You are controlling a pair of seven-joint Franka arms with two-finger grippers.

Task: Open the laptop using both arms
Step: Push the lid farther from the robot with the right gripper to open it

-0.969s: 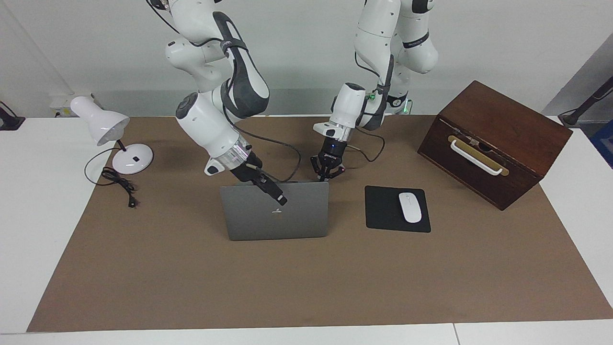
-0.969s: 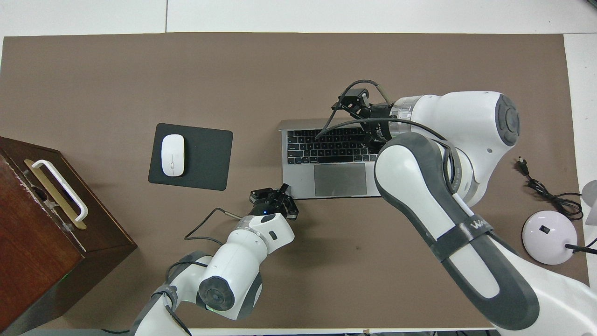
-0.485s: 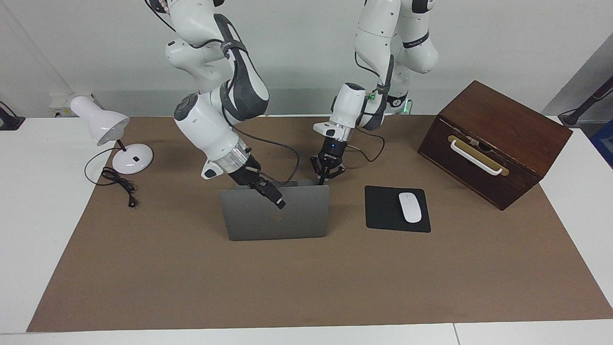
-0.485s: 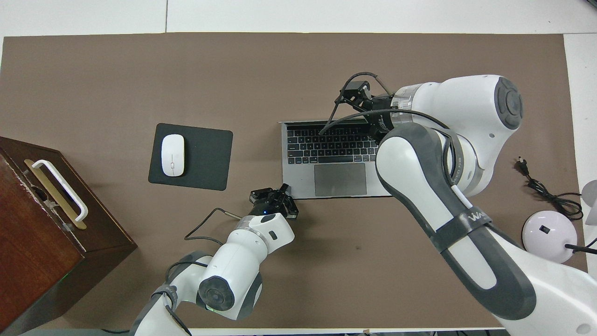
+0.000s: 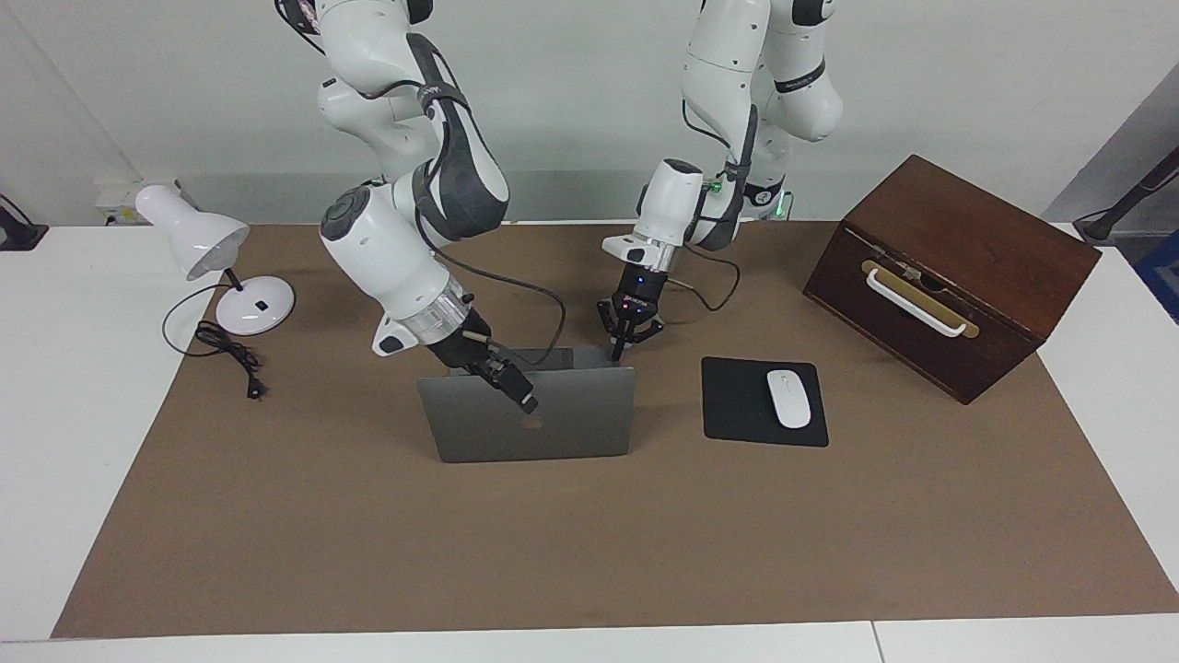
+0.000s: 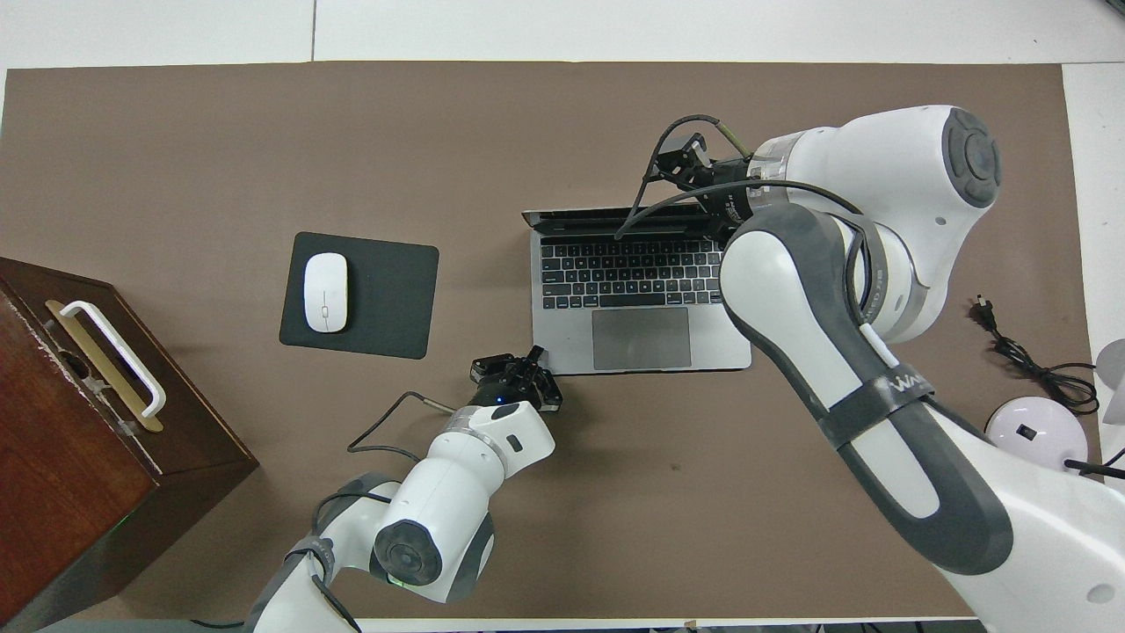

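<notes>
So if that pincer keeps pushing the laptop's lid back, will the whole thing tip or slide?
Probably not. The laptop looks thin, stiff metal, and its wide base lies flat on the mat. The shut left pincer presses a base corner, which should stop sliding. The right pincer sits on the lid, which likely swings stiffly on its hinge.

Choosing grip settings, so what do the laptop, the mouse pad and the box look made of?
The laptop: apparently brushed metal, with an even silver-grey matte sheen. The mouse pad: likely fabric or rubber, flat, black and without glare. The box: dark varnished wood with visible grain; its white handle could be plastic or painted metal.
</notes>
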